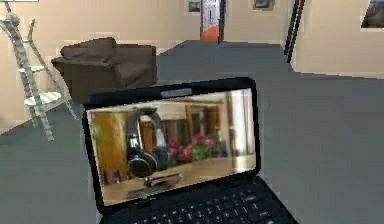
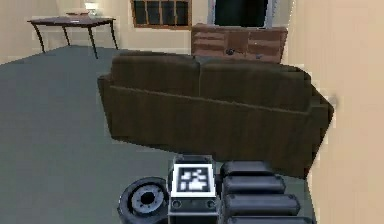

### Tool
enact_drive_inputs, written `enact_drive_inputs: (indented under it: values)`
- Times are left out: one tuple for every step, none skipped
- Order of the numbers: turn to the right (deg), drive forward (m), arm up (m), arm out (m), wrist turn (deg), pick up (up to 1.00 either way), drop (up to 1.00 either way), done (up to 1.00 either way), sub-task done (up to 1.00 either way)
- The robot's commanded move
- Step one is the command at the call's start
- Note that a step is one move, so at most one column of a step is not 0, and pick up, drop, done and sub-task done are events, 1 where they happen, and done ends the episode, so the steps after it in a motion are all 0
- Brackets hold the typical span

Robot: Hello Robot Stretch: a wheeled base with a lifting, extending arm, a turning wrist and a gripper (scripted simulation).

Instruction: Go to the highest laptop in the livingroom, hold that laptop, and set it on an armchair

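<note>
**Cut Off and Hard to Tell**

Forward view: the laptop runs off the bottom edge, its keyboard cropped. The shelf at far left is clipped by the left edge. Arm side view: the dark screen at top centre is cut by the top edge. The arm leaves the bottom edge. The gripper at lower centre is a dark lump, so whether it holds anything cannot be told.
</note>
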Motion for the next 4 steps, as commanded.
enact_drive_inputs:
  values:
    - [-45.0, 0.00, 0.00, 0.00, 0.0, 0.00, 0.00, 0.00, 0.00]
    - [-45.0, 0.00, 0.00, 0.00, 0.0, 0.00, 0.00, 0.00, 0.00]
    - [-24.0, 0.00, 0.00, 0.00, 0.0, 0.00, 0.00, 0.00, 0.00]
    - [0.0, 0.35, 0.00, 0.00, 0.0, 0.00, 0.00, 0.00, 0.00]
